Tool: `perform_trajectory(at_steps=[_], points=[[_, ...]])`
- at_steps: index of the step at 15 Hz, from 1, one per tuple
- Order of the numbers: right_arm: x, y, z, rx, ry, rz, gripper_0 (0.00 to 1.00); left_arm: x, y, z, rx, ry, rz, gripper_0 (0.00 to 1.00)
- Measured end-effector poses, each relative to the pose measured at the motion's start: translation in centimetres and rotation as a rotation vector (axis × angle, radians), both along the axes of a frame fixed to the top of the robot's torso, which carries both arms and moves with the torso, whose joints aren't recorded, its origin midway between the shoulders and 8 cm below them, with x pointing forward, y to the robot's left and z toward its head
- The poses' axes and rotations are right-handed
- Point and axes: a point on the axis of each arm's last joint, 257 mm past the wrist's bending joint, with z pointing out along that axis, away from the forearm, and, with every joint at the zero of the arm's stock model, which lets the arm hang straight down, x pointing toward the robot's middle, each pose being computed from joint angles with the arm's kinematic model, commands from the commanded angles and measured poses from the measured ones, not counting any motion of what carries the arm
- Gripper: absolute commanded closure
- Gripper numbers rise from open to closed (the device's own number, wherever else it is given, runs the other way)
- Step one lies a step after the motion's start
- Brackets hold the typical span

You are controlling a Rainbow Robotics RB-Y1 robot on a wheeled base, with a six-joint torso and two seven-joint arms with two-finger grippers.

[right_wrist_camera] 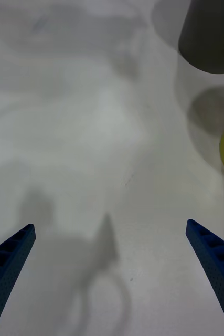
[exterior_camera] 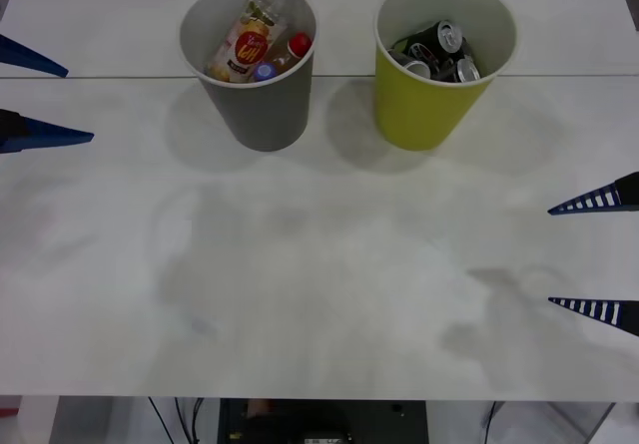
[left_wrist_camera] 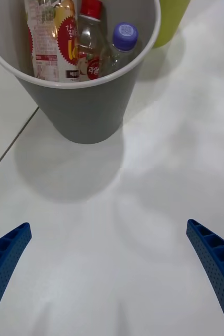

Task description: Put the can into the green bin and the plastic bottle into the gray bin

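Bare white tabletop (exterior_camera: 319, 294) lies closest to me, between my two grippers. At its left edge my left gripper (exterior_camera: 45, 100) hangs with its blue fingers spread apart and nothing between them; my right gripper (exterior_camera: 599, 256) sits at the right edge, likewise spread and empty. Well ahead of both stand the two bins side by side, not touching. Nearer my left gripper, the gray bin (exterior_camera: 255, 115) holds the plastic bottle (exterior_camera: 255, 30), leaning with its red cap poking above the rim, beside a smaller red-capped bottle (exterior_camera: 290, 53) and a purple-capped bottle (exterior_camera: 264, 71). Farther right, the green bin (exterior_camera: 424, 110) holds several dark cans (exterior_camera: 444, 50).
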Motion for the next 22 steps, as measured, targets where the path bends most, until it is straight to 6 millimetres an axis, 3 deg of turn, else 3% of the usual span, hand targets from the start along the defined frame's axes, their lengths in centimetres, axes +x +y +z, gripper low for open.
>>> perform_trajectory(at_steps=[5, 9, 16, 22], points=[[0.0, 0.0, 0.0, 0.0, 0.0, 0.0, 0.0, -5.2, 1.9, -5.1, 0.043, -0.036, -0.105, 0.0], [0.0, 0.0, 0.0, 0.0, 0.0, 0.0, 0.0, -7.8, 2.7, -8.1, 0.093, -0.037, -0.188, 0.0], [0.0, 0.0, 0.0, 0.0, 0.0, 0.0, 0.0, -10.9, 4.2, -11.3, 0.176, -0.079, -0.323, 0.0], [0.0, 0.0, 0.0, 0.0, 0.0, 0.0, 0.0, -13.6, 4.6, -12.7, 0.156, -0.092, -0.371, 0.0]])
